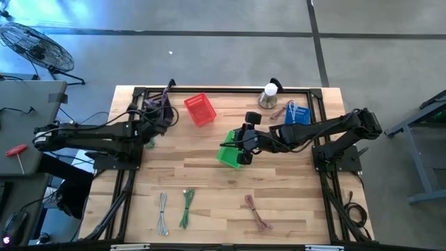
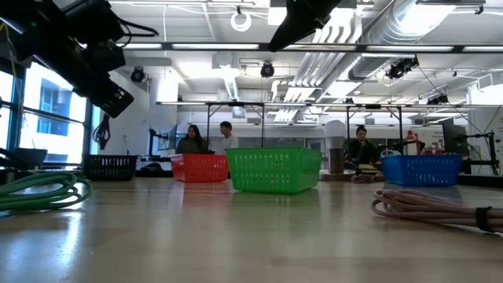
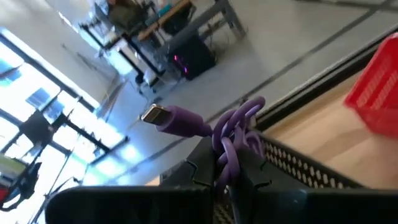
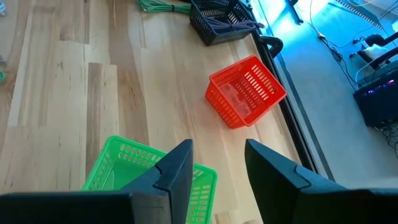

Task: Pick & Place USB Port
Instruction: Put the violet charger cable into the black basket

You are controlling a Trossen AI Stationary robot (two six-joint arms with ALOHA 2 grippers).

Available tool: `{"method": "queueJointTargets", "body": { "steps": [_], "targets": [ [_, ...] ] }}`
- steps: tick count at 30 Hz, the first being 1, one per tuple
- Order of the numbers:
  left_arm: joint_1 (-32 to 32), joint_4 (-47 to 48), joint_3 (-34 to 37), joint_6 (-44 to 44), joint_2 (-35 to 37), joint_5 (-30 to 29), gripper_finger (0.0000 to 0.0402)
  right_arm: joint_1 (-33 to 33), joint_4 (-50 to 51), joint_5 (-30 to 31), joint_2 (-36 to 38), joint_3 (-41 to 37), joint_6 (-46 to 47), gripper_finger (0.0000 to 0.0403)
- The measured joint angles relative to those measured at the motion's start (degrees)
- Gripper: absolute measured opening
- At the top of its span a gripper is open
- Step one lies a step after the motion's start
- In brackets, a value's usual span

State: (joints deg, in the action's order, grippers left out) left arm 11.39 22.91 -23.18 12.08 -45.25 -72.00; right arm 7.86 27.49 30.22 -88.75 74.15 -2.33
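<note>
My left gripper (image 3: 227,180) (image 1: 160,115) is shut on a purple USB cable (image 3: 233,127) above the black basket (image 3: 298,168) (image 1: 155,104) at the table's far left. The cable's flat plug (image 3: 153,114) sticks out into the air. My right gripper (image 4: 217,165) (image 1: 242,143) is open and empty, hovering over the green basket (image 4: 118,165) (image 1: 227,155) near the table's middle. A red basket (image 1: 200,109) (image 4: 245,90) stands tilted between the two arms. The blue basket (image 1: 297,114) sits far right. My left gripper pinches the purple cable between its two fingers at a bunched, looped part (image 3: 224,152) a short way behind the plug. The cable is lifted clear; its loops stand up past the fingertips and the plug end (image 3: 168,119) juts sideways. The contact spot itself is hidden by the fingers.
A grey cable (image 1: 162,213), a green cable (image 1: 186,208) and a pinkish cable (image 1: 256,213) (image 2: 432,208) lie along the near side. A coiled green cable (image 2: 39,190) lies by the left arm. A lamp-like object (image 1: 269,96) stands at the far edge. People sit beyond the table.
</note>
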Motion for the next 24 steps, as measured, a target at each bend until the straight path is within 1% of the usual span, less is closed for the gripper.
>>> {"method": "queueJointTargets", "body": {
  "steps": [5, 9, 13, 15, 17, 20, 24],
  "targets": [
    [6.5, 0.0, 0.0, -0.4, 0.0, 6.5, 0.0013, 0.0, 0.1, -0.3, 0.0, 0.0, 0.6, 0.0138],
    [9.6, 0.0, 0.0, -0.5, 0.0, 10.7, 0.0013, 0.0, 0.1, -0.4, 0.0, 0.0, 0.6, 0.0138],
    [10.6, -1.0, 0.0, -2.4, -0.8, 11.2, 0.0013, 0.0, 0.1, -0.4, 0.0, 0.0, 0.6, 0.0138],
    [10.8, -3.4, 0.0, -4.4, -1.5, 11.7, 0.0013, 0.0, 0.1, -0.4, 0.0, 0.0, 0.5, 0.0138],
    [10.8, -6.9, 0.0, -6.9, -2.5, 13.4, 0.0013, 0.0, 0.1, -0.4, 0.0, 0.0, 0.5, 0.0138],
    [10.7, -11.1, 0.0, -10.2, -4.8, 14.7, 0.0013, 0.0, 0.1, -0.4, 0.0, 0.0, 0.6, 0.0138],
    [10.8, -12.2, 0.0, -10.8, -9.0, 14.3, 0.0013, 0.0, 0.2, -0.5, 0.0, 0.0, 0.8, 0.0138]
  ]
}}
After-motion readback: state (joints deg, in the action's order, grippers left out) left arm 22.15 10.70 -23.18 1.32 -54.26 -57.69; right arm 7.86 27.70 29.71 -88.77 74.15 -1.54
